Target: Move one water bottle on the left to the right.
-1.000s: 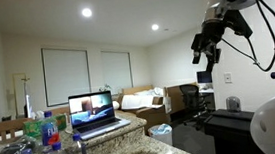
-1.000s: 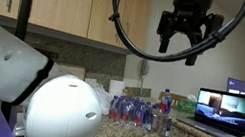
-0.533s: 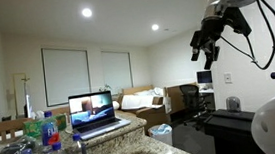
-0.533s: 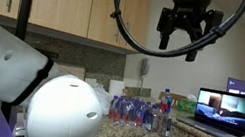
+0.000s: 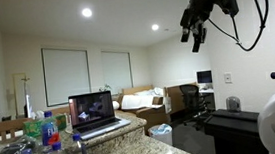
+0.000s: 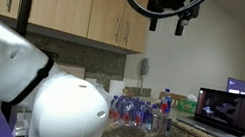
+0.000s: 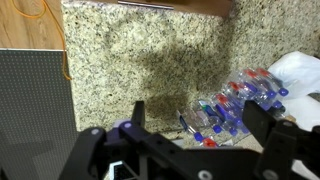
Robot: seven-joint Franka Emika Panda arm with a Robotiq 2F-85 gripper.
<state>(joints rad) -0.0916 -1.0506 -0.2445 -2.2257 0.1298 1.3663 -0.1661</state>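
Observation:
Several small clear water bottles with blue caps stand in a cluster on the granite counter, seen in both exterior views (image 5: 45, 147) (image 6: 136, 112) and from above in the wrist view (image 7: 236, 104). My gripper (image 5: 194, 37) (image 6: 167, 24) hangs high in the air, far above the counter and the bottles. Its fingers are spread apart and hold nothing. In the wrist view the gripper (image 7: 200, 125) frames the near end of the bottle cluster from well above.
An open laptop (image 5: 93, 113) (image 6: 225, 109) (image 7: 35, 110) stands on the counter beside the bottles. A green container (image 5: 32, 126) sits behind them. A white plastic bag (image 7: 302, 72) lies past the cluster. Wooden cabinets (image 6: 62, 7) hang above the counter.
My gripper has risen and shifted sideways, higher in both exterior views than before. It stays open and empty. The bottles and laptop have not moved.

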